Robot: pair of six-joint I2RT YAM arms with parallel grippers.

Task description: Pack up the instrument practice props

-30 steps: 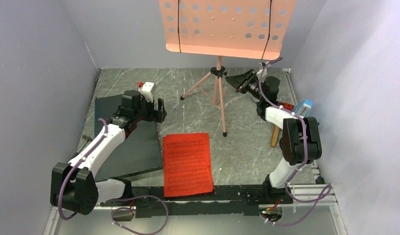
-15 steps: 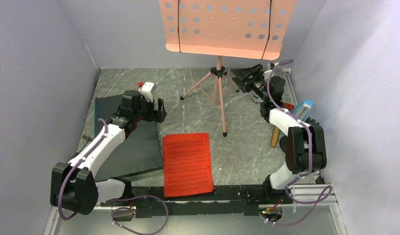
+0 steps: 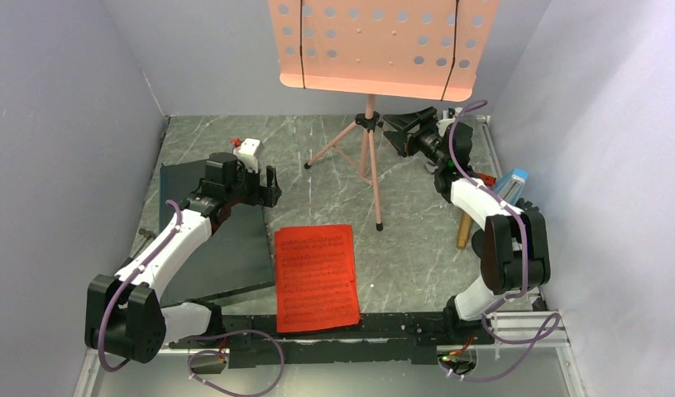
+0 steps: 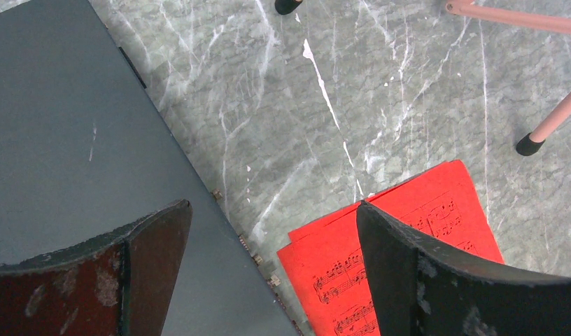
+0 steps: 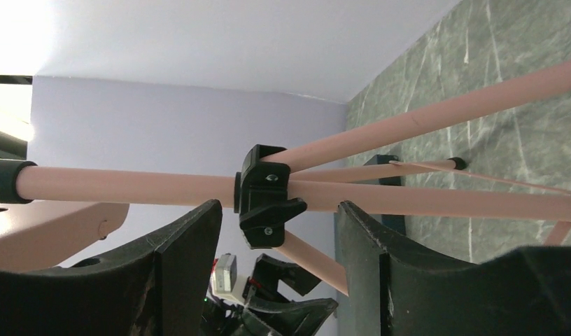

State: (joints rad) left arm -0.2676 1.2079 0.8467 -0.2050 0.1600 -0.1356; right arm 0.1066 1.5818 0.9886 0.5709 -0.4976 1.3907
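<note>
The pink music stand [image 3: 375, 45] stands at the back on its tripod, whose black hub [image 3: 369, 121] joins the legs. My right gripper [image 3: 398, 135] is open just right of that hub. In the right wrist view the hub [image 5: 265, 192] and the pole [image 5: 129, 183] lie just beyond my right gripper [image 5: 279, 206], untouched. Red sheet-music pages [image 3: 316, 277] lie flat at front centre. My left gripper [image 3: 270, 188] hovers wide open and empty over the slab's edge. In the left wrist view my left gripper [image 4: 274, 205] straddles the gap between slab and red pages [image 4: 402, 252]. A small blue metronome [image 3: 512, 184] sits by the right wall.
A large dark slab [image 3: 210, 240] lies under the left arm, its edge [image 4: 66, 140] beside the pages. A wooden handle [image 3: 464, 231] lies near the right arm. A tripod foot [image 4: 531, 143] rests just behind the pages. Walls close in on three sides.
My right gripper has opened from nearly shut and moved up slightly. The left arm has not moved.
</note>
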